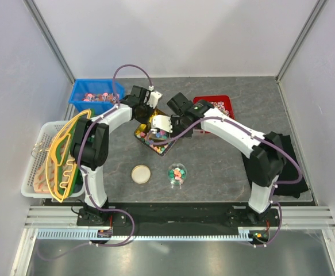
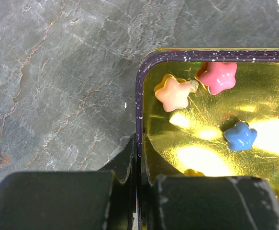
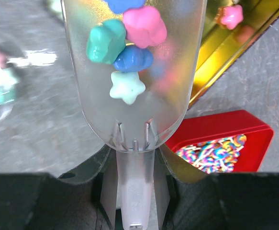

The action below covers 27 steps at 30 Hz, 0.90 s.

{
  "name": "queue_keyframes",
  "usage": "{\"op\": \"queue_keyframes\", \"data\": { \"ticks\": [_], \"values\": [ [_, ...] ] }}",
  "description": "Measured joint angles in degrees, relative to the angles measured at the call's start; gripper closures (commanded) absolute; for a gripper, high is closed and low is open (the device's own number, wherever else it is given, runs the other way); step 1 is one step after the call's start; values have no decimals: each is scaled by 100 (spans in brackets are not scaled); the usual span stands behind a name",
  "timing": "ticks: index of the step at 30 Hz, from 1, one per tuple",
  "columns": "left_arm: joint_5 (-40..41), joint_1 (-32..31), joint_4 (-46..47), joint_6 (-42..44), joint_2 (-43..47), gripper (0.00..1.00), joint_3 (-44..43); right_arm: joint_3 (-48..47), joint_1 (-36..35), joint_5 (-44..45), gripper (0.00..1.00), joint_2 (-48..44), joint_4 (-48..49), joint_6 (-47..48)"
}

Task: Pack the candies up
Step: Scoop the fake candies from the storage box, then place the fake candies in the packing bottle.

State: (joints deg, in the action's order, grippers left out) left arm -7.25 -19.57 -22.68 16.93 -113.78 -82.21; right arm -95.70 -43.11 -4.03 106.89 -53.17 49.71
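Left gripper (image 2: 138,158): closed tight on the rim of a square tin (image 2: 140,96) with a shiny gold inside and a dark purple speckled edge. One finger is outside the wall and one inside.
Right gripper (image 3: 134,165): closed on the handle of a clear frosted plastic scoop (image 3: 134,105). From above, the bowl of the scoop sits over the tin.
Candies (image 2: 172,94): small, chunky, star-shaped sweets, unwrapped, each a single colour.
Candies in the scoop: five visible. They are teal, pink, blue and pale mint, plus another blue one cut off by the top edge.
Candies in the tin: many, mixed colours. Near the gripped corner are a peach one, a pink one and a blue one, lying apart from each other.
Candies in the jar: several lie in a clear round jar (image 1: 177,174) on the grey stone-look table (image 1: 213,167), nearer the arm bases than the tin.
Lid: one round pale lid (image 1: 141,173) lies flat just beside the jar.
Bins: two. A blue bin (image 1: 80,98) is far left and a red bin (image 3: 225,132) far right, both holding wrapped sweets.
Basket: one white basket (image 1: 32,172) is at the left edge.
Cloth: one black cloth (image 1: 288,167) is at the right edge.
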Motion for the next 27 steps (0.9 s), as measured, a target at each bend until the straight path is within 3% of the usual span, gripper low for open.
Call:
{"op": "queue_keyframes", "data": {
  "ticks": [7, 17, 27],
  "values": [
    [103, 52, -59, -96, -20, 98, -79, 785, 0, -164, 100, -1032, 15, 24],
    [125, 262, -133, -295, -105, 98, -186, 2444, -11, 1071, 100, -1587, -46, 376],
    [122, 348, -153, -350, -192, 98, -264, 2632, -704, 2124, 100, -2205, -181, 549]
  ]
}}
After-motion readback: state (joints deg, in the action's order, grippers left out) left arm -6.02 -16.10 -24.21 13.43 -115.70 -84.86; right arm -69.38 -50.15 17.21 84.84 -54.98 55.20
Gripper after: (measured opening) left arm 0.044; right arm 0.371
